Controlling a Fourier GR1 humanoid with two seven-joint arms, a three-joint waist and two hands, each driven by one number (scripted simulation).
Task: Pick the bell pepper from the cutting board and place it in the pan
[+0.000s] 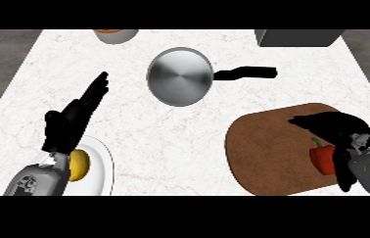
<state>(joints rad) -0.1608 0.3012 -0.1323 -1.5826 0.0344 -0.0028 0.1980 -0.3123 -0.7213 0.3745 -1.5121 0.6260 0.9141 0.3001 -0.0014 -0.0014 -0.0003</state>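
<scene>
A red bell pepper [322,158] with a green stem lies on the right part of the round brown cutting board [267,149]. My right hand [338,127] comes in from the right edge and curls over the pepper, fingers above it and thumb below, hiding its right side. The steel pan [179,76] stands at the counter's upper middle, its black handle [245,73] pointing right. My left hand [72,117] rests open at the left, fingers straight and pointing up and to the right, holding nothing.
A white plate [101,171] with a yellow fruit [80,165] sits at the lower left, partly under my left forearm. A grey bowl [115,35] with something orange stands at the top edge. A dark grey box [300,37] occupies the top right corner.
</scene>
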